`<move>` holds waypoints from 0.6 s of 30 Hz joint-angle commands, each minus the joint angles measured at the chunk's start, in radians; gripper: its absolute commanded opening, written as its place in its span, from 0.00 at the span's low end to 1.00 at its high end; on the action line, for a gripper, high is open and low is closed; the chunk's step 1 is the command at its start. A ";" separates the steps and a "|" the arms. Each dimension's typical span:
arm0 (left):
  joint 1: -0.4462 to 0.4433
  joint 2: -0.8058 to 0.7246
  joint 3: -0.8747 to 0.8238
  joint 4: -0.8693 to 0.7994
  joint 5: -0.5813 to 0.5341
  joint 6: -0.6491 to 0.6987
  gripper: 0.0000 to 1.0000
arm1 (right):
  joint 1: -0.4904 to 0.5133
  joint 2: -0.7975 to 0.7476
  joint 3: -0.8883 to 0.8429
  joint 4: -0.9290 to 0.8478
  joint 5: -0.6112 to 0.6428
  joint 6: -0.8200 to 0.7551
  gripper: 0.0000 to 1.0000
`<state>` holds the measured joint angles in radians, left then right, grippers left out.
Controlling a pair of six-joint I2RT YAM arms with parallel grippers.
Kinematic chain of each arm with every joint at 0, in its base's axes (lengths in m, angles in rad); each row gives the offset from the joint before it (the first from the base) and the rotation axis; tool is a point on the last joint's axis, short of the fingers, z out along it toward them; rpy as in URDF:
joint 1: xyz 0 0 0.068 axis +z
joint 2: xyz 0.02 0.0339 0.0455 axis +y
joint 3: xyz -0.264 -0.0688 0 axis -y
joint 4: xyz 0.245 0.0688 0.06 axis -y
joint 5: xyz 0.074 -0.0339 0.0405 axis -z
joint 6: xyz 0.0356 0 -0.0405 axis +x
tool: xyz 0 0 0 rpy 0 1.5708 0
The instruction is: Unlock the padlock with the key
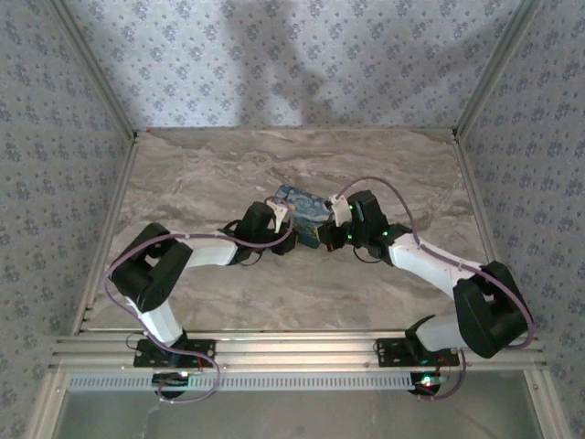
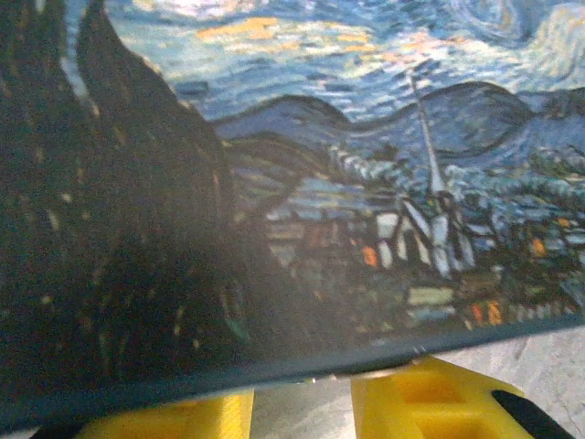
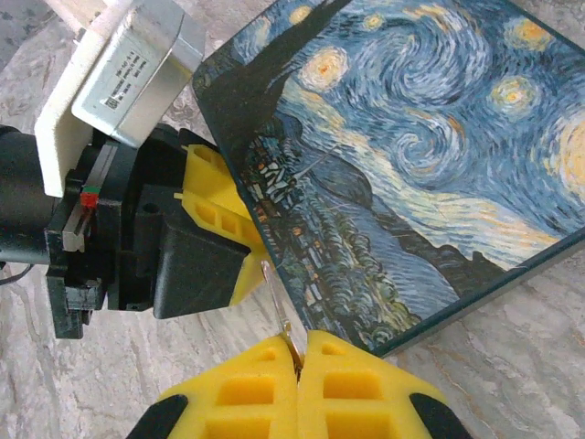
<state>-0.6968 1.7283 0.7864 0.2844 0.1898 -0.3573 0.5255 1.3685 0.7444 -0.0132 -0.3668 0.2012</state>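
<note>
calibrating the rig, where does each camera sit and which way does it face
Top external: high behind the robot, looking down on the table; left arm, right arm show.
Left wrist: close against the painted box; left gripper at the bottom.
Right wrist: low, facing the box and left gripper; right gripper pinching the key.
Shared: every view has the box.

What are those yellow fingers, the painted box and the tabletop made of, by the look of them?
Yellow fingers: matte moulded plastic, with hollow square pockets. Painted box: unclear, perhaps card or tin; smooth printed picture, thin dark edge. Tabletop: marble look, grey veins, possibly only a printed surface.
</note>
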 commanded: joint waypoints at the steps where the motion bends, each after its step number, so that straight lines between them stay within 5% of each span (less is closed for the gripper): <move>1: -0.007 0.026 0.036 -0.013 -0.030 0.007 0.32 | -0.025 0.043 0.072 -0.008 -0.038 0.004 0.00; 18: -0.006 0.060 0.060 -0.011 -0.050 0.006 0.35 | -0.064 0.325 0.273 -0.051 -0.051 0.018 0.00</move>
<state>-0.6968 1.7767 0.8177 0.2802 0.1570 -0.3573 0.4519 1.6680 0.9871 -0.0200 -0.4324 0.2131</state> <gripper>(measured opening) 0.348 0.066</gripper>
